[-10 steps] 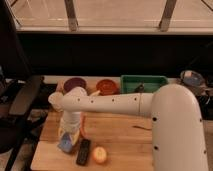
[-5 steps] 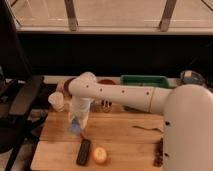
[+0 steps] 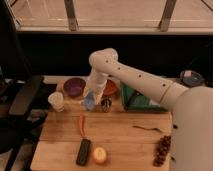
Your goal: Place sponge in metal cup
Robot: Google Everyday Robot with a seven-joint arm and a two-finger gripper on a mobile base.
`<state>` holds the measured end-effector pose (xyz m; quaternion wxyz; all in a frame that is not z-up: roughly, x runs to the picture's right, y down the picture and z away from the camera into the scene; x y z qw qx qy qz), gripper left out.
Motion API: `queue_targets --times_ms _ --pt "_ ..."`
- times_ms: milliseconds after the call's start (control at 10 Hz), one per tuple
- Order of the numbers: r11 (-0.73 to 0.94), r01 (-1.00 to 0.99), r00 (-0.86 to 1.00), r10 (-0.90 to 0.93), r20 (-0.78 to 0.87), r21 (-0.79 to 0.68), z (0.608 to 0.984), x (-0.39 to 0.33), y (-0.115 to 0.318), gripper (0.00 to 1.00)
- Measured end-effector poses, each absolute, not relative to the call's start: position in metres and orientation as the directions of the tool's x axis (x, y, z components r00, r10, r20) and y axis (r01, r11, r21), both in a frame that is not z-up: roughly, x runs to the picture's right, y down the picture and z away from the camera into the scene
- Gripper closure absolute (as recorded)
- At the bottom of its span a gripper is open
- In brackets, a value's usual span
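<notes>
My white arm reaches from the right across the wooden table. My gripper hangs over the table's back middle and holds the blue-grey sponge in the air. The small shiny metal cup stands on the table just to the right of the sponge, close beside it and slightly lower. The sponge is beside the cup, not over its mouth.
A purple bowl and an orange-red bowl stand at the back, a green bin to their right. A white cup is at the left. An orange carrot-like stick, a black block, a yellow fruit and grapes lie in front.
The arm has lifted the sponge from the table's front left and carried it back and to the right, up to the metal cup.
</notes>
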<state>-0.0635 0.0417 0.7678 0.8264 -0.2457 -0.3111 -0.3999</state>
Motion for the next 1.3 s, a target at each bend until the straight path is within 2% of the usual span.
queue_targets --times_ms 500,900,1000,1300 --pt "0.575 0.795 0.527 -0.498 0.689 -0.193 0.775 -0.052 0.037 1.00" --pt "0.619 0.729 0.634 -0.449 0.630 -0.293 0.812 -0.003 0.041 0.98" --pt "0.626 0.718 0.646 -0.435 0.628 -0.306 0.818 0.001 0.044 0.91" --pt "0.647 0.683 0.679 -0.392 0.620 -0.339 0.839 0.014 0.053 0.60"
